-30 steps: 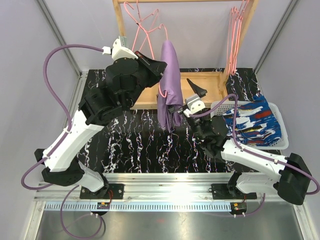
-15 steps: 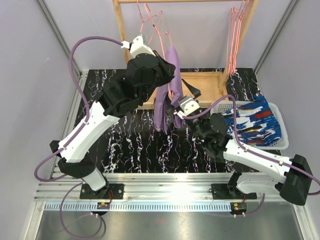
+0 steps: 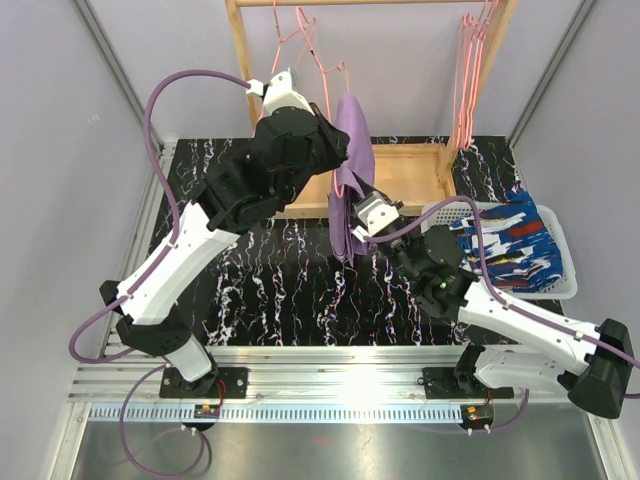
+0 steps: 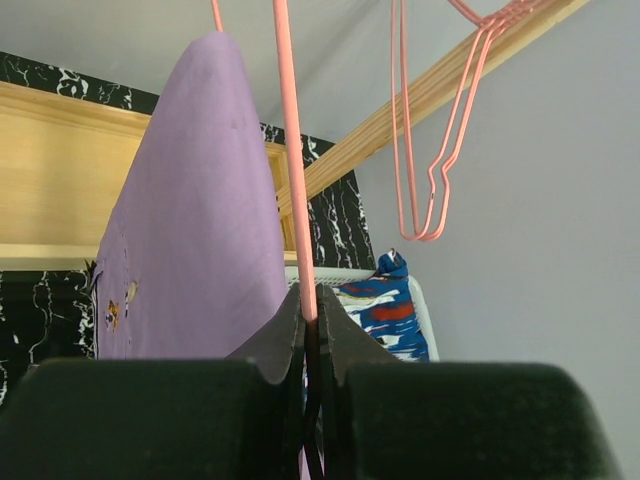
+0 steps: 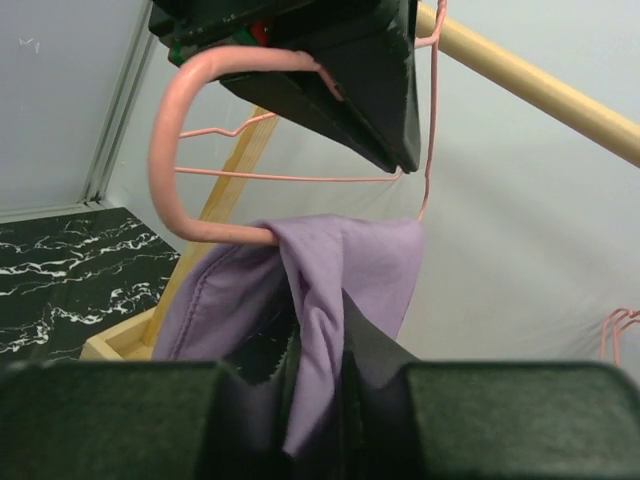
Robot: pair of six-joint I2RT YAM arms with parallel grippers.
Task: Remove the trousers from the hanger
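The lilac trousers hang folded over the bar of a pink wire hanger in front of the wooden rack. My left gripper is shut on the hanger's wire, with the lilac trousers just left of its jaws. From below, my right gripper is shut on a hanging fold of the lilac trousers, right under the hanger's bend. The dark blue patterned trousers lie in the white basket at the right.
The wooden rack's post and base frame stand behind the garment. Several spare pink hangers hang at the rack's right end, and the spare hangers also show from the left wrist. Grey walls close both sides.
My right gripper has shut on a fold of the lilac trousers. My left arm carried the hanger down and to the right, then held still.
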